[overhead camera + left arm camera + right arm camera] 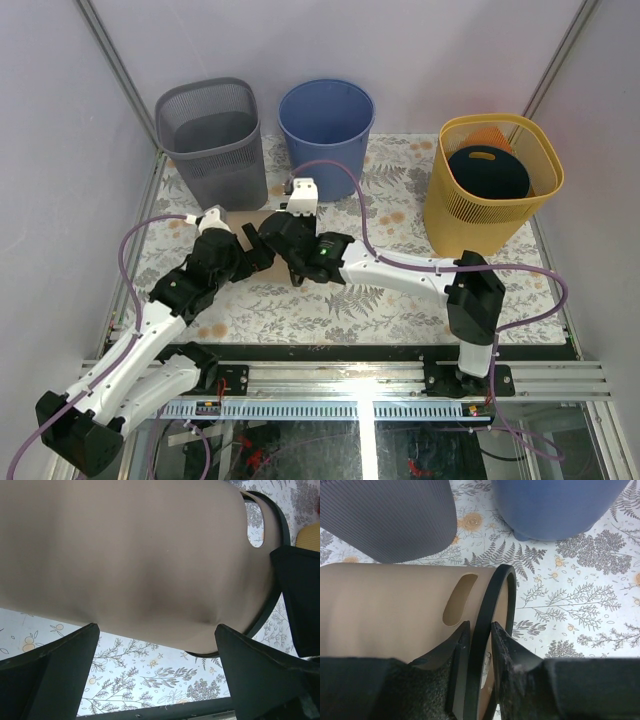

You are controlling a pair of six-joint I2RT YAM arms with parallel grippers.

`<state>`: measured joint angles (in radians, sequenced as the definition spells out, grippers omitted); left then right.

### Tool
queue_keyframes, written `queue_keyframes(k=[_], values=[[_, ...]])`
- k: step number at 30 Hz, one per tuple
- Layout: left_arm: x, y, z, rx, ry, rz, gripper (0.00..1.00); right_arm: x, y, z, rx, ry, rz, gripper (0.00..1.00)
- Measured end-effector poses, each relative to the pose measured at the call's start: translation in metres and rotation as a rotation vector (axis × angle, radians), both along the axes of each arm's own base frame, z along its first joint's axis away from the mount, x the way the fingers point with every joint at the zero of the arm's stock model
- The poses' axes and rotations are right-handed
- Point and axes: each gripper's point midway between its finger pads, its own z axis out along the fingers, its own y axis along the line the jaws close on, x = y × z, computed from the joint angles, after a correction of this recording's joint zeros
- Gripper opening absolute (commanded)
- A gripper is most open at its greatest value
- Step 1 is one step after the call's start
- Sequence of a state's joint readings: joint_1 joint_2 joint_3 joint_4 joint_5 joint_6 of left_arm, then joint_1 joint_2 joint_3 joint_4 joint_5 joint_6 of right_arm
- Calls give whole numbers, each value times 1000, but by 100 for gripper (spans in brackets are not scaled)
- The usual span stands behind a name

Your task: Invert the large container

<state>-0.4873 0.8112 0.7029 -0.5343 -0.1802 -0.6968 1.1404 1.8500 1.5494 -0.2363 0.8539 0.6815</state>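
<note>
The top camera looked steeply down from above and behind the robot over the whole counter (400, 200). Both wrist cameras sat very close to the tan container (125, 555), sharing its black rim (486, 610) and the patterned counter beyond.

You'll see the large container (380, 615), a tan bin with a black rim (492, 600) and an oval handle slot (460, 600), tipped on its side over the floral tabletop (580, 605), its mouth sideways.
</note>
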Motion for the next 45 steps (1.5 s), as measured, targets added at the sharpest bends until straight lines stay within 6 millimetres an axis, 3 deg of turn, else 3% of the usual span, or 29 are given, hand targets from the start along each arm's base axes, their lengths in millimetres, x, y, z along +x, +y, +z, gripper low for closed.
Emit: queue_keyframes(k=[12,21,26,32,37,45], values=[[-2,6,14,-12,-52,4,100,1,-1,1,1,-40,-57,16],[-7,11,19,-1,-69,5,100,30,1,0,-87,-127,-81,15],[-7,17,29,13,-97,18,100,49,-4,-1,-76,-131,-92,0],[-6,20,30,27,-100,30,100,50,-6,-3,-29,-141,-94,0],[-6,23,33,30,-112,42,100,38,-20,-2,74,-147,-92,0],[-7,29,41,31,-146,67,100,26,-62,-6,236,-158,-142,0]])
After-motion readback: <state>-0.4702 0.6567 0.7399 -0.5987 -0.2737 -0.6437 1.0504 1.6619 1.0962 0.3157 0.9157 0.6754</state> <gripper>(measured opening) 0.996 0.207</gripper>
